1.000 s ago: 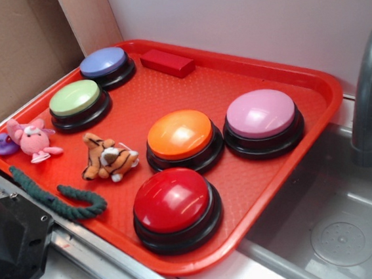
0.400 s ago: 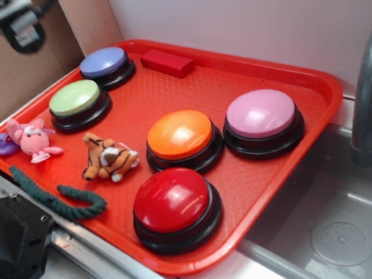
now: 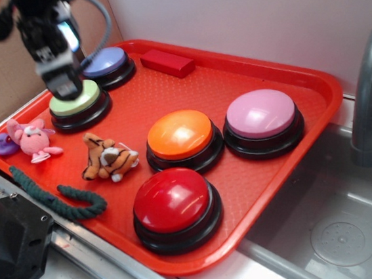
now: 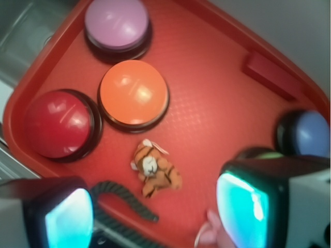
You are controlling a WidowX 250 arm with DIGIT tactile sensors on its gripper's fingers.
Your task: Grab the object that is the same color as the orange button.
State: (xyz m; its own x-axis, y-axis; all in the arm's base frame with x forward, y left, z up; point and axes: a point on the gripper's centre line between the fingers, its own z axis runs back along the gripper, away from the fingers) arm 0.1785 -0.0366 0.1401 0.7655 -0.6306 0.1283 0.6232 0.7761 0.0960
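A small orange plush tiger (image 3: pixel 109 158) with black stripes lies on the red tray (image 3: pixel 256 185), left of the orange dome button (image 3: pixel 180 135). In the wrist view the tiger (image 4: pixel 155 170) lies just below the orange button (image 4: pixel 133 93). My gripper (image 3: pixel 65 85) hangs high over the tray's back left, in front of the green button (image 3: pixel 77 100), well above and behind the tiger. In the wrist view my gripper (image 4: pixel 155 217) is open and empty, its two fingers (image 4: pixel 243 204) wide apart with the tiger between and above them.
A red button (image 3: pixel 174 203), pink button (image 3: pixel 261 116), blue button (image 3: pixel 106 63) and a red block (image 3: pixel 167 62) sit on the tray. A pink plush bunny (image 3: pixel 33 138) and dark green rope (image 3: pixel 59 194) lie at the tray's left edge. A sink and faucet (image 3: pixel 369 95) are at the right.
My gripper has come down and to the right from the top left corner, and now hangs in front of the green button. The objects on the tray have not moved.
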